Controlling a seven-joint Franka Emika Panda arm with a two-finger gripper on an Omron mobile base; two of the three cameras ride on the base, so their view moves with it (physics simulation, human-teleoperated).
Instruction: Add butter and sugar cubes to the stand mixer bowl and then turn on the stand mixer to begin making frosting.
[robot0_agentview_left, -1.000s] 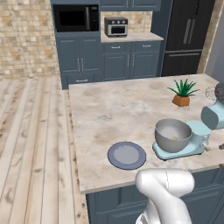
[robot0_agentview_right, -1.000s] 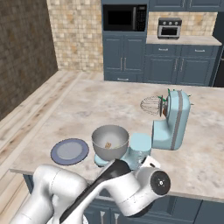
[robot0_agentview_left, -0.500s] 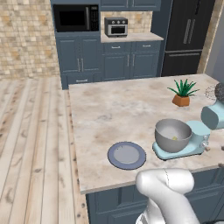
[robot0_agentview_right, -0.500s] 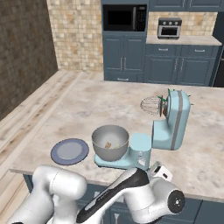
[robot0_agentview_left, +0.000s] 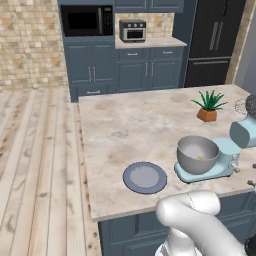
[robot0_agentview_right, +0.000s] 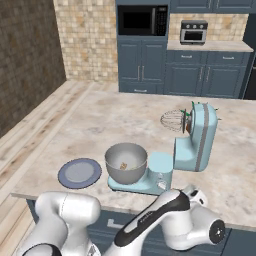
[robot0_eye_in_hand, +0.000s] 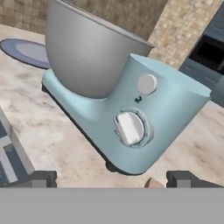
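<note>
The light blue stand mixer (robot0_agentview_right: 197, 137) stands on the island with its head tilted back and its wire whisk (robot0_agentview_right: 172, 120) raised. The grey metal stand mixer bowl (robot0_agentview_right: 126, 162) sits on the mixer's flat base (robot0_agentview_left: 207, 169). A small yellow bit, the butter (robot0_agentview_left: 200, 158), lies inside the bowl; I cannot make out the sugar cubes apart from it. In the hand view my gripper (robot0_eye_in_hand: 113, 179) is open, its fingertips (robot0_eye_in_hand: 41, 178) wide apart. It is close in front of the base's side, where a large white knob (robot0_eye_in_hand: 130, 127) and a smaller round knob (robot0_eye_in_hand: 146, 84) sit. Nothing is between the fingers.
A flat blue-grey plate (robot0_agentview_left: 145, 177) lies on the counter left of the bowl, near the front edge. A potted plant (robot0_agentview_left: 209, 106) stands further back on the island. Cabinets with a microwave (robot0_agentview_right: 142, 20) and a toaster oven (robot0_agentview_right: 193, 32) line the far wall.
In the right base view my forearm has swung further right and lower along the counter's front edge. The mixer, bowl and plate have not moved.
</note>
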